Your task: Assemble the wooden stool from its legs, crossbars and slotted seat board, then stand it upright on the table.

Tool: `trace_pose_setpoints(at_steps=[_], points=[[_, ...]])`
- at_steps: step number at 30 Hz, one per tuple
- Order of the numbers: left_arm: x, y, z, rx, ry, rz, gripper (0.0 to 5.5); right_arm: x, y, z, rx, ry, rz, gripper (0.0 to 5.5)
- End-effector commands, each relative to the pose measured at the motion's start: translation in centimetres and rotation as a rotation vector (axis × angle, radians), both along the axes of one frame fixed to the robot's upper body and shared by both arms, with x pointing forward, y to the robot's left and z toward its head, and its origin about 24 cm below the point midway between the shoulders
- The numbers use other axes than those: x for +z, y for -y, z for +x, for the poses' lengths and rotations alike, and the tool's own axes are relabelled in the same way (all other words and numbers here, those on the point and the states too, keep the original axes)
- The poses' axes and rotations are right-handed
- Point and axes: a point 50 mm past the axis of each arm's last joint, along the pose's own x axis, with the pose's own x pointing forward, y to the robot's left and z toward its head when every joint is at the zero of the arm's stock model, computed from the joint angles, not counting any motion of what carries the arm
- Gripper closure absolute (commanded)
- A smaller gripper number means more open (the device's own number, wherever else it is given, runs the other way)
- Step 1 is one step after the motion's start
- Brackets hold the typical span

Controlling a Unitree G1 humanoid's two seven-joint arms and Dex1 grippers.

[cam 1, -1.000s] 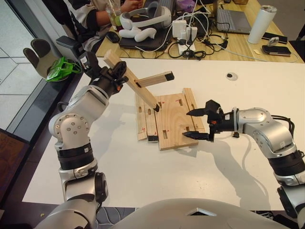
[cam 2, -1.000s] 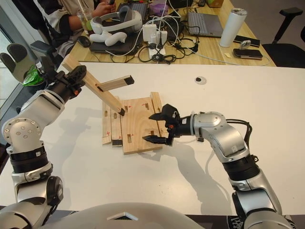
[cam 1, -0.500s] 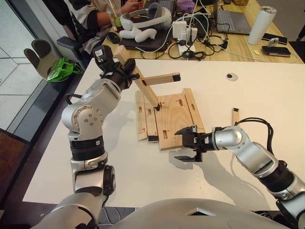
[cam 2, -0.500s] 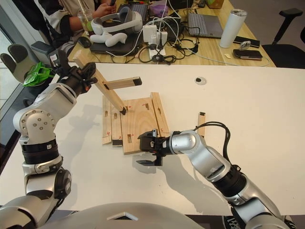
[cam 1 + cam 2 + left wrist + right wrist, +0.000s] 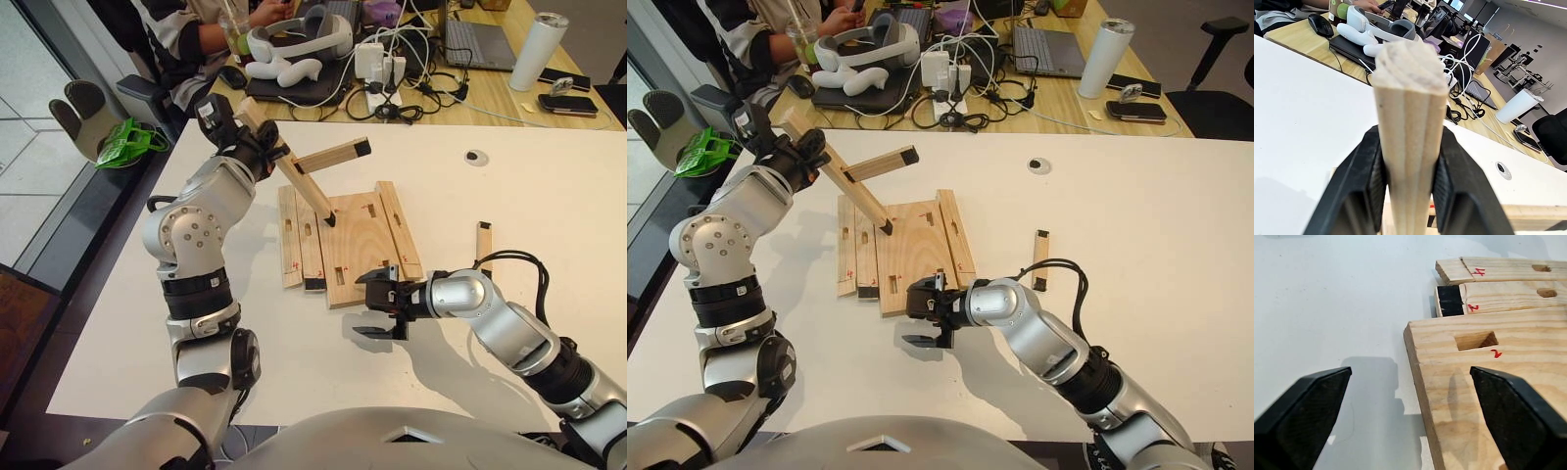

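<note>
the left gripper (image 5: 257, 147) is clamped on the top of a leg (image 5: 299, 181), a squared stick of pale, grained wood. its black jaws press flat against two opposite faces, and the sawn end sticks out past them. the leg is held aloft and slants down to the seat board (image 5: 358, 245), its dark-tipped foot at or just above the board's far left corner; whether it touches cannot be told. a shorter crossbar (image 5: 333, 157) with a black end juts sideways from the leg's middle.

the board lies flat on the smooth white table (image 5: 549, 186). it is a roughly square slab of light wood, cut with small rectangular slots that have red marks beside them. two slotted slats (image 5: 299, 245) lie side by side against its left edge, one with a black end. another slat (image 5: 400, 230) lies along its right edge. a short stick (image 5: 482, 240) with a dark tip lies apart to the right.

the right gripper (image 5: 370, 305) hovers low at the board's near edge. its black wedge-shaped jaws are spread wide, gripping nothing.
</note>
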Motion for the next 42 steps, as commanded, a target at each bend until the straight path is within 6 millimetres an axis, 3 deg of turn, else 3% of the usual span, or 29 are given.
trace_pose_setpoints(at_steps=[1, 12, 17, 27, 35, 42], points=[[-0.7, -0.2, 0.0, 0.026, -0.033, 0.069, 4.48, 0.0, -0.1, 0.4, -0.02, 0.014, -0.008, 0.96], [-2.4, 0.6, 0.8, 0.103, -0.096, -0.038, 4.48, -0.2, -0.1, 0.4, -0.019, 0.021, -0.018, 0.96], [-3.3, -0.4, 1.0, 0.179, -0.123, -0.045, 4.48, -0.2, -0.1, 0.4, -0.015, 0.03, -0.021, 0.96], [-2.8, -1.5, 1.4, 0.243, -0.065, 0.009, 4.48, -0.3, -0.2, 0.4, -0.009, 0.04, -0.027, 0.96], [-2.8, 0.9, -0.3, 0.186, -0.036, 0.134, 4.48, -0.3, 0.2, 0.7, -0.019, 0.059, -0.044, 0.96], [-3.5, 5.1, -1.9, 0.05, -0.049, 0.202, 4.48, 0.3, -0.1, 1.5, -0.057, 0.108, -0.009, 0.96]])
